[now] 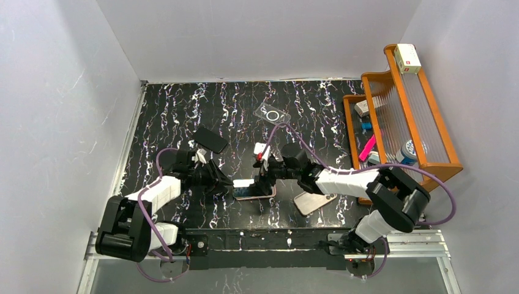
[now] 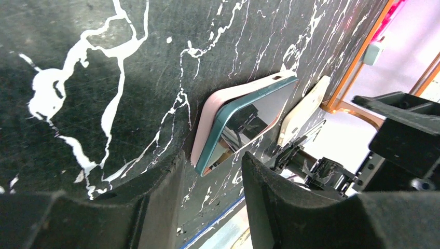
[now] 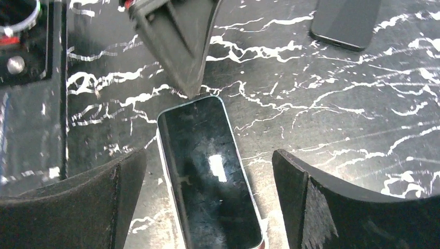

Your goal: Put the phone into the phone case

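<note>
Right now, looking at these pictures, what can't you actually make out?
Top view: the left gripper and right gripper cover the ends of the phone, hiding how far it sits in the pink case.
Right wrist view: the bottom edge cuts off the phone's near end; the top edge cuts off the black phone.
Top view: the things in the wooden rack are too small to identify.
</note>
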### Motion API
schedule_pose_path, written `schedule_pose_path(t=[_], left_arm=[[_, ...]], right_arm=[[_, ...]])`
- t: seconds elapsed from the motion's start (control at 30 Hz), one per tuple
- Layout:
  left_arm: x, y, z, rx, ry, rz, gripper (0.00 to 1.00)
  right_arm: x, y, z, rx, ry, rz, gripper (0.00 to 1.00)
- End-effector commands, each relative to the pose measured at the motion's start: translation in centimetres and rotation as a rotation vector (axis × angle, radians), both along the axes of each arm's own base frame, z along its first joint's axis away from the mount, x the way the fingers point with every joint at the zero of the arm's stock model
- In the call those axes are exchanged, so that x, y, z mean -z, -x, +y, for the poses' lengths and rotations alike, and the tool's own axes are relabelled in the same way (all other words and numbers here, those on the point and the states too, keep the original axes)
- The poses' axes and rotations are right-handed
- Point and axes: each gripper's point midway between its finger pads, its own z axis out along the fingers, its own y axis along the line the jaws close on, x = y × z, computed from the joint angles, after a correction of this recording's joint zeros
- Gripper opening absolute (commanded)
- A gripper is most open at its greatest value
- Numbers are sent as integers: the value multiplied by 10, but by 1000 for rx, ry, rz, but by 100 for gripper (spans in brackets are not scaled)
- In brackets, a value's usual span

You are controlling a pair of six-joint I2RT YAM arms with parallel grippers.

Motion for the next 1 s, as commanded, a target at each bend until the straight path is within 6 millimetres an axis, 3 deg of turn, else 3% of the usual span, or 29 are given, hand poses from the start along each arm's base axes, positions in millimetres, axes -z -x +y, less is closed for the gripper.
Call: schedule_pose_path(t=[0.0,0.1,0.37,0.67,0.83,0.97], left_arm=[[-5,-9,-7,46,-39,-53,42],[-1,-10,-12,73,-75,-62,42],[9,-11,-13,106,-189,-82,42],[11,-13,-11,111,-231,-76,47],[10,-11,-21,139,-197,-57,47],[3,-9,-32,154,-164,-63,42]], right_arm=[[-32,-19,-4,268,-64,184,97],[-23,-33,-24,525,8,358,95],[1,-34,-72,865,56,575,76],[36,-23,-74,923,83,783,66],[57,-14,-79,954,117,841,61],[72,-2,-78,938,152,905,56]])
